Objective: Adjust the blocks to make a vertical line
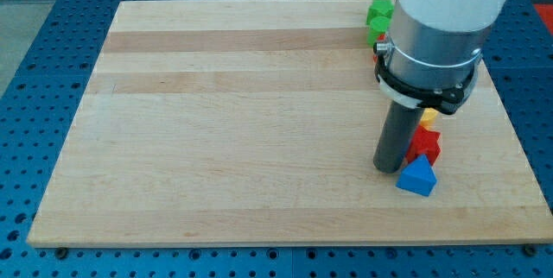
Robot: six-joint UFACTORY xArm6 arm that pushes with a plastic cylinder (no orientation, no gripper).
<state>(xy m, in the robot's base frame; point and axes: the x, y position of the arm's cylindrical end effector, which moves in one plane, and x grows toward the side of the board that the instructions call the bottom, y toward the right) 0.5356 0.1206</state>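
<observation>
My tip (pixel 386 168) rests on the wooden board (pixel 233 114) at the view's right, just left of a blue triangular block (pixel 417 178) and a red block (pixel 425 144). A yellow block (pixel 429 117) peeks out above the red one, mostly hidden by the arm. Two green blocks (pixel 379 9) (pixel 378 28) sit near the board's top edge, one below the other, partly hidden by the arm. A sliver of red (pixel 378 44) shows under the lower green block. The blocks form a rough column down the board's right side.
The arm's wide white and grey body (pixel 436 28) covers the middle of the column, so blocks there cannot be seen. The board lies on a blue perforated table (pixel 34 71).
</observation>
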